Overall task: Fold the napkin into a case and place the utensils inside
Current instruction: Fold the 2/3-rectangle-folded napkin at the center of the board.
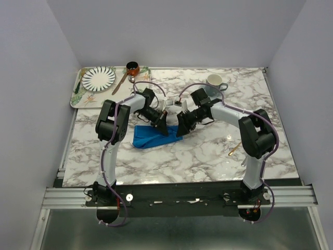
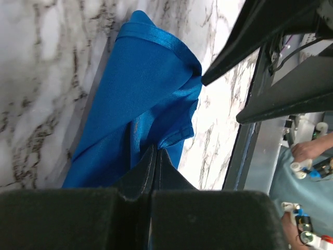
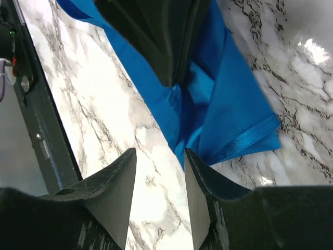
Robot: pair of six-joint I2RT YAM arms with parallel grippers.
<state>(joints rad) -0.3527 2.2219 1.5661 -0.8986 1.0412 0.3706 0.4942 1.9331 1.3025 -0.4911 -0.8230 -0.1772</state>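
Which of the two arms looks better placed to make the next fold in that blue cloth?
Left, probably. The left gripper is shut on the napkin at its bunched edge and could pull it over. The right gripper hangs open beside it, holding nothing.

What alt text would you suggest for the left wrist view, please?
The left gripper, fingers shut, pinches a fold of the bunched blue napkin lying on the marble table. From the right, the open right gripper points toward the cloth's upper hem.

napkin [image 1: 150, 137] centre, tray [image 1: 74, 100] back left, cup [image 1: 214, 79] back right
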